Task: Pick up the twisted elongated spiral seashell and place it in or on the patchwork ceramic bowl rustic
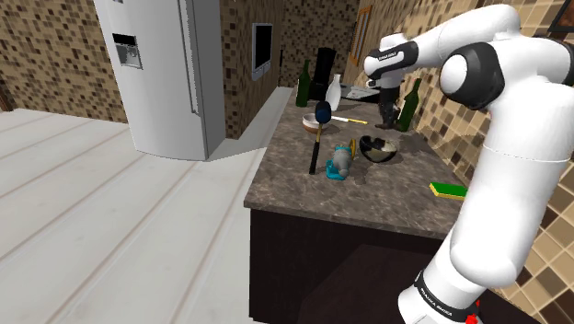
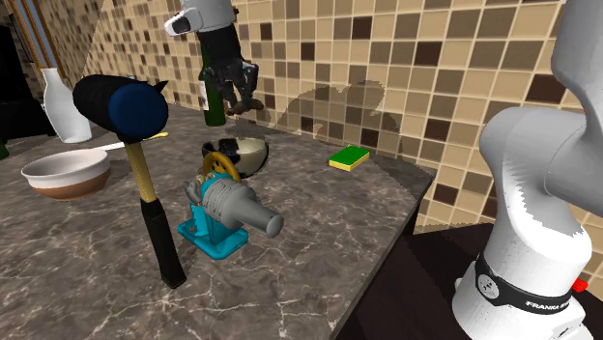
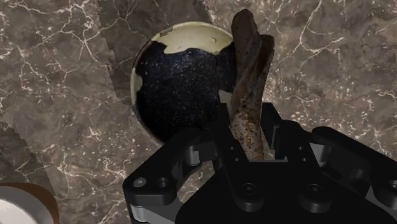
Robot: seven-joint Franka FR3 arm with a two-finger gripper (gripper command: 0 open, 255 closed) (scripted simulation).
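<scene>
My gripper is shut on the twisted brown spiral seashell, which sticks out long past the fingertips. Beside the shell lies the bowl, dark and speckled inside with cream patches on its rim. In the shoulder view the gripper hangs above the bowl on the dark marble counter. From the second exterior view the gripper hovers over the bowl, clear of it.
A black-headed mallet and a teal stand with a grey bottle-shaped piece lie close to the bowl. A brown bowl, white vase, green bottle and green sponge stand around. The tiled wall backs the counter.
</scene>
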